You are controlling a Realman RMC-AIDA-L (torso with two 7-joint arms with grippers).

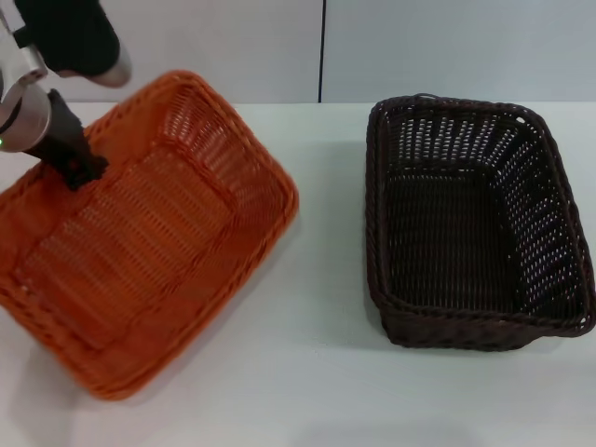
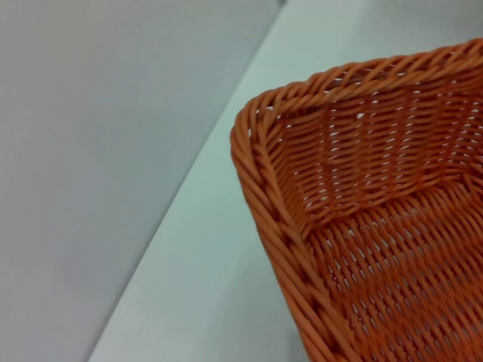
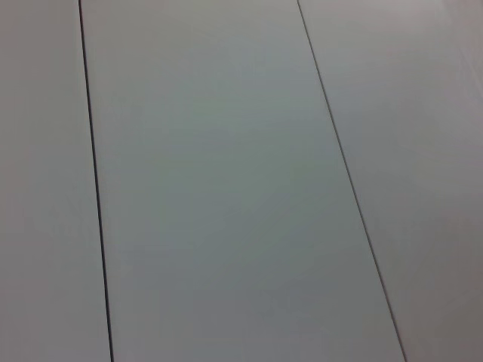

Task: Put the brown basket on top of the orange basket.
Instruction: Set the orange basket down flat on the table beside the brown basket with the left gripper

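From the head camera, two baskets sit on the white table (image 1: 326, 279), one of each colour. The orange basket (image 1: 140, 233) lies on the left, turned at an angle to the table's edge. The brown basket (image 1: 475, 219) stands well apart from it on the right, squarer to the table, upright and open side up. One gripper shows: the left gripper (image 1: 79, 172) reaches in from the upper left, its dark tip at the orange basket's far-left rim. Whether its jaws are released or clenched on the rim cannot be told from here. The right gripper is out of sight.

In the left wrist view, one corner of the orange basket (image 2: 362, 249) fills the frame, with braided rim and open-weave wall, beside bare table (image 2: 219, 249) and a grey wall (image 2: 98, 136).

The right wrist view shows only pale grey panels (image 3: 219, 188) split by two thin dark seams.
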